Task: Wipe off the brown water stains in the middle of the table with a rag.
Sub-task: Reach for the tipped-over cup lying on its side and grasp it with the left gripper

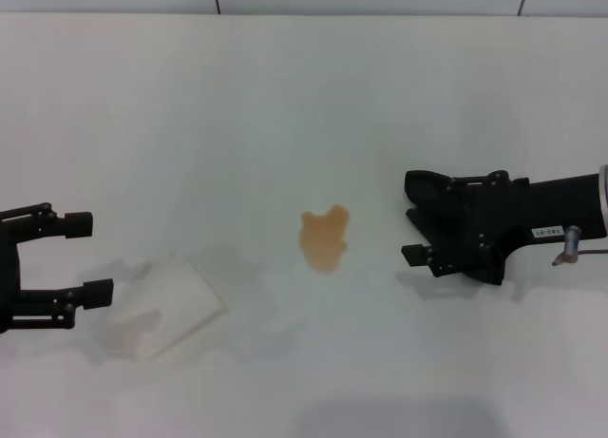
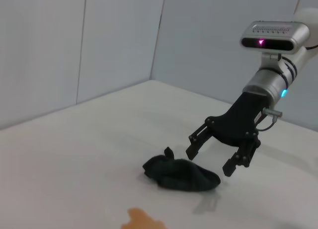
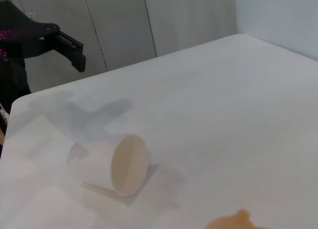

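My left gripper [image 1: 90, 257] hovers wide open and holds nothing, just beside a tipped-over white cup [image 1: 171, 305] whose mouth points toward the far right, I think. The brown water stains [image 1: 326, 237] sit mid-table [image 1: 285, 96], longer from far to near. My right gripper [image 2: 218, 152] hangs open above a dark rag [image 2: 181, 173]; grey walls stand behind.

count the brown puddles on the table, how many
1. The brown water stains form one lobed puddle mid-table, between the left gripper and the right gripper.
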`<state>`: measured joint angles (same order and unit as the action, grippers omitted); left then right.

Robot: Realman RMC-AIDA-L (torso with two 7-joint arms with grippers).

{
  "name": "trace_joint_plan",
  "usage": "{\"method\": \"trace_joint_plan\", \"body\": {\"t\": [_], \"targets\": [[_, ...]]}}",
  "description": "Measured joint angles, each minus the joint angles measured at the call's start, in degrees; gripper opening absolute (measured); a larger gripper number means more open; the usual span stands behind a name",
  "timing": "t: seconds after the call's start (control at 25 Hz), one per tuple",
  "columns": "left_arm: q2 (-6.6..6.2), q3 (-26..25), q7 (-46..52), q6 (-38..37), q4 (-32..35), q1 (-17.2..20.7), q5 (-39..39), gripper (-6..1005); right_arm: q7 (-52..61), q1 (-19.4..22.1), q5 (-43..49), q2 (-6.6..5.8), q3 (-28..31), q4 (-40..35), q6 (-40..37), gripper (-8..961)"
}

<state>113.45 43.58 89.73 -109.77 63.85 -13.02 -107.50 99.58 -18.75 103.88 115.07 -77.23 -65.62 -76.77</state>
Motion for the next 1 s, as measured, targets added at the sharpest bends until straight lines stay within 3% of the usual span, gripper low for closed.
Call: {"method": "trace_joint_plan", "body": {"t": [0.24, 0.44, 0.64, 1.0], "targets": [[-1.05, -0.3, 3.8, -0.2, 0.3, -1.5, -1.5, 878, 0.0, 0.0, -0.3, 0.07, -0.4, 0.1, 0.1, 811], [-4.23, -0.3, 10.8, -0.4, 0.4, -4.2, -3.2, 878, 0.6, 0.2, -0.4, 0.07, -0.6, 0.3, 0.2, 811], [-6.24, 0.4, 16.5, -1.3, 0.6, -8.0, -7.7, 878, 1.0, 0.1, -0.5, 0.07, -0.6, 0.4, 0.2, 812], [-7.08, 4.6, 21.5, -2.0, 0.9, -12.8, -15.0, 877, 1.3, 0.0, -0.6, 0.15, -0.9, 0.4, 0.0, 811]]}}
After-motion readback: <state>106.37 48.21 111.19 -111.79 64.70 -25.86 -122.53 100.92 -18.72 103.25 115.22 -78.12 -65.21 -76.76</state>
